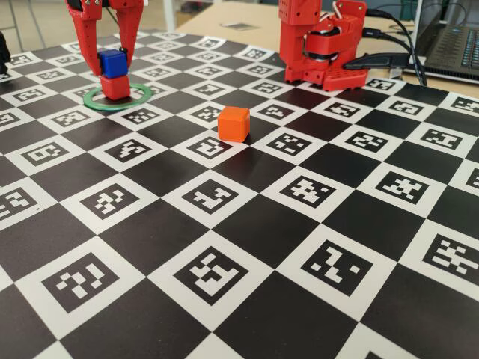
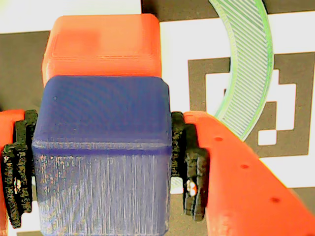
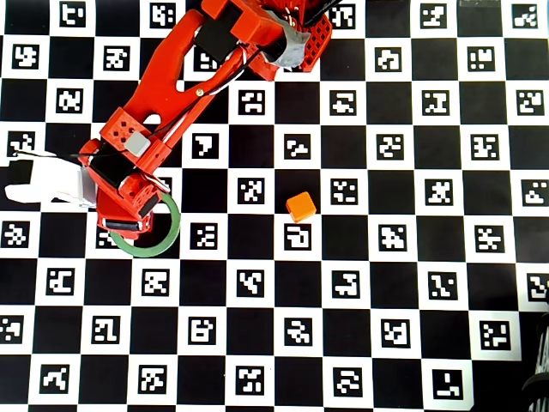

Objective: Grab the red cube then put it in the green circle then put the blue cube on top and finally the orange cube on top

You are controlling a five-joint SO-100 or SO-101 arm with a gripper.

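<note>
The table is covered with a black and white checker mat (image 1: 247,247) full of little square codes.

In the fixed view, the gripper (image 1: 111,60) hangs at the far left. Its two fingers reach down on both sides of the blue cube (image 1: 113,63). The blue cube sits on the red cube (image 1: 115,87), and the red cube stands inside the green circle (image 1: 133,98). The orange cube (image 1: 233,123) waits alone nearer the middle, well apart from the stack.

In the wrist view, the black pads (image 2: 189,162) press the blue cube (image 2: 103,152) on both sides, so the fingers are squeezing it. The red cube (image 2: 103,44) peeks out below.

In the overhead view, the arm hides both stacked cubes above the green circle (image 3: 163,245).

To do this well, I think the fingers should open slowly and lift straight up, so the blue cube does not slide off.
</note>
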